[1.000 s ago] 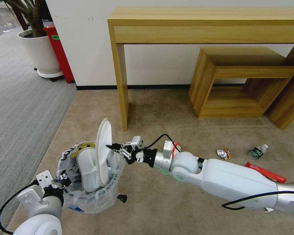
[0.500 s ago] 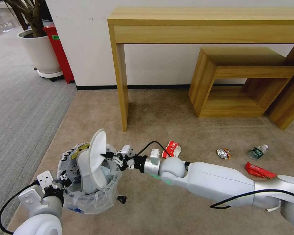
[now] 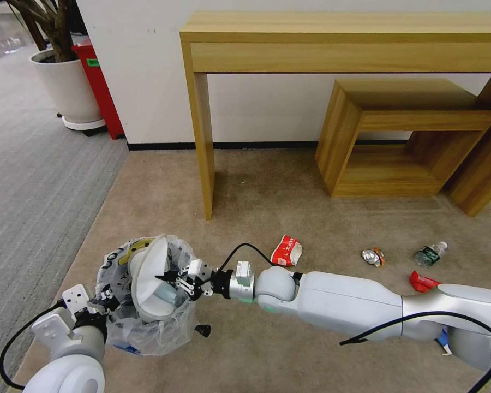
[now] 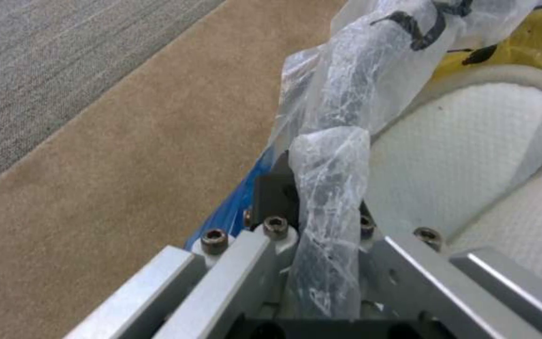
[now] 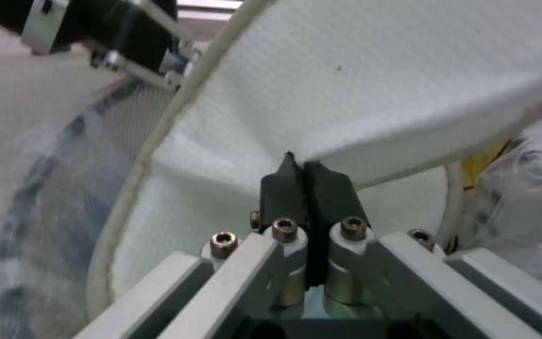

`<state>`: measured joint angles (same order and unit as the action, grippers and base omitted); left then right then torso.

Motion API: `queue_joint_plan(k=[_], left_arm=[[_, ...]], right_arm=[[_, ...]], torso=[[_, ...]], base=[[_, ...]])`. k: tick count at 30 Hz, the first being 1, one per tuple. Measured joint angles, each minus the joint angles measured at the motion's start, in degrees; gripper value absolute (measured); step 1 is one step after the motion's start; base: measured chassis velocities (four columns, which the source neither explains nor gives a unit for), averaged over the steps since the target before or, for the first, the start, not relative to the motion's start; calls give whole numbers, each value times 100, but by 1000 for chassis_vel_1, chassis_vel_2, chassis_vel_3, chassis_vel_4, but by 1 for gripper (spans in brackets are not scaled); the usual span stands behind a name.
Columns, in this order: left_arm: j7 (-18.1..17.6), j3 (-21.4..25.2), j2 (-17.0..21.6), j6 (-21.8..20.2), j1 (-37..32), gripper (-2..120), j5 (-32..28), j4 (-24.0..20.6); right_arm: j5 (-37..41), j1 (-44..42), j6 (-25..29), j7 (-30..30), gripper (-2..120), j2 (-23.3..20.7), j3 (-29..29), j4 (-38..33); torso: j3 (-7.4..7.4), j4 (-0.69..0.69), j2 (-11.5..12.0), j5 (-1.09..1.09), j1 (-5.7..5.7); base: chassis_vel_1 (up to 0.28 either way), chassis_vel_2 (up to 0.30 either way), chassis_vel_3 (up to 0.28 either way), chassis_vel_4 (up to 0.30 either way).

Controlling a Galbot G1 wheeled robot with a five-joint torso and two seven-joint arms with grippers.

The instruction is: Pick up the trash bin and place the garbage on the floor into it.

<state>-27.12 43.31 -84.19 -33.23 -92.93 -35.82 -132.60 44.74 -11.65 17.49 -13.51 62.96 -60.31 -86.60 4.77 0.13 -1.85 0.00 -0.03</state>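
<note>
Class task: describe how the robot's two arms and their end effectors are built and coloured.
Both arms have smooth white shells with silver wrist joints and looping black cables. The right end effector has slim black fingertips on bolted silver linkages; the left end effector looks the same, with a white perforated bracket.

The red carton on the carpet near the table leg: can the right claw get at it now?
Probably not yet. The right claw is shut on a white slipper over the trash bin; the red carton lies unobstructed beside that arm.
</note>
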Motion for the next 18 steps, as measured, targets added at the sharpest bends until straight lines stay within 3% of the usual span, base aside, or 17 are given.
queue_joint_plan(k=[10, 18], left_arm=[[0, 5, -22, 18, -13, 1, 12, -3], [21, -4, -73, 42, -56, 1, 98, -28]], right_arm=[[-555, -45, 29, 192, 0, -71, -29, 87], [-494, 4, 16, 518, 30, 18, 12, -64]], torso=[[0, 1, 0, 0, 0], [0, 0, 0, 0, 0]], base=[[0, 0, 0, 0], [0, 0, 0, 0]])
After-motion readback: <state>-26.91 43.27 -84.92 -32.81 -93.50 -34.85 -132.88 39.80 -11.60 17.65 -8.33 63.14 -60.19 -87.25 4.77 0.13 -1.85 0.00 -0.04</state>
